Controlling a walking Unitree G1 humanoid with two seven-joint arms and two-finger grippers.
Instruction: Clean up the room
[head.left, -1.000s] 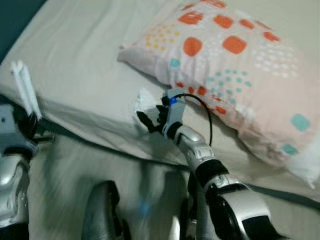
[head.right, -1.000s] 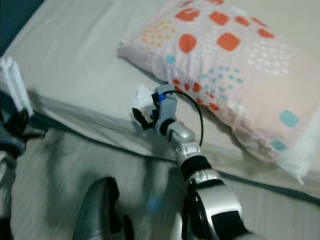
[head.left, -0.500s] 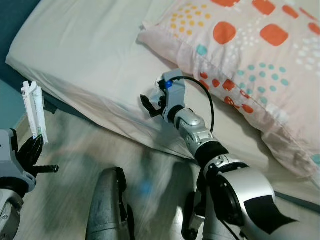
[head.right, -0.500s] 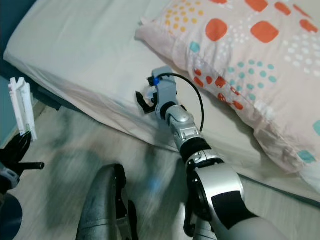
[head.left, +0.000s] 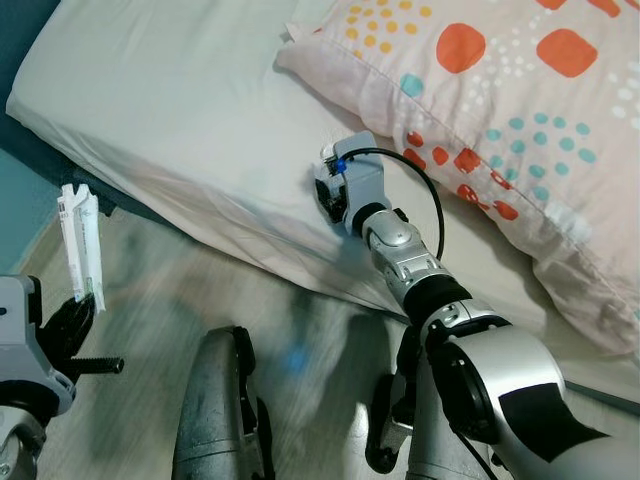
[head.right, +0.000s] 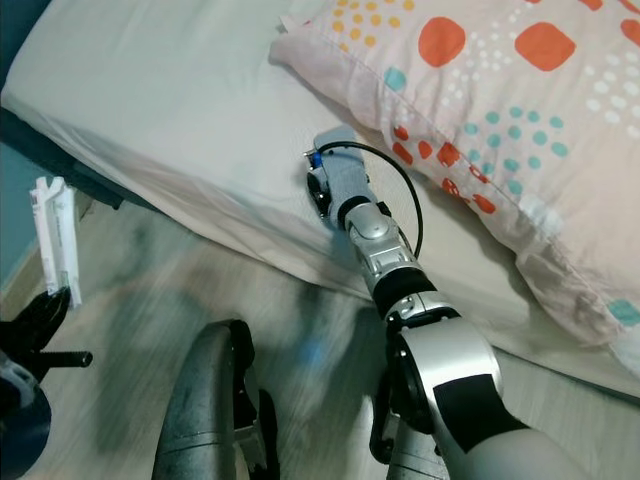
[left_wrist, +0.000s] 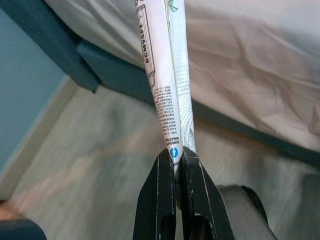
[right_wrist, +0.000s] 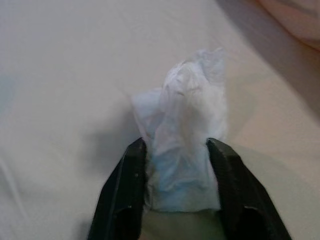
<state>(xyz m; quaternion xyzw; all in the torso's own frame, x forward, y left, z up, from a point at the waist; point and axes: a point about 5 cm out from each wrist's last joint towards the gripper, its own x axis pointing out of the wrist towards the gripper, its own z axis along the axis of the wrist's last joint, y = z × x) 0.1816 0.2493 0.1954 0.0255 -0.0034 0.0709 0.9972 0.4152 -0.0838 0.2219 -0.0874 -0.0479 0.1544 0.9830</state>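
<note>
My right gripper (right_wrist: 176, 192) rests on the cream-sheeted bed (head.left: 180, 90), near its front edge and beside the pink pillow with orange and teal spots (head.left: 500, 110). Its black fingers (right_wrist: 125, 190) are partly closed around a crumpled white tissue (right_wrist: 182, 135). A second ago the tissue lay just ahead of this gripper; now it sits between the fingers. My left gripper (left_wrist: 175, 187) stays clamped on a flattened white printed paper packet (head.left: 80, 245), held upright over the pale wooden floor (head.left: 170, 300) off the bed's front edge.
</note>
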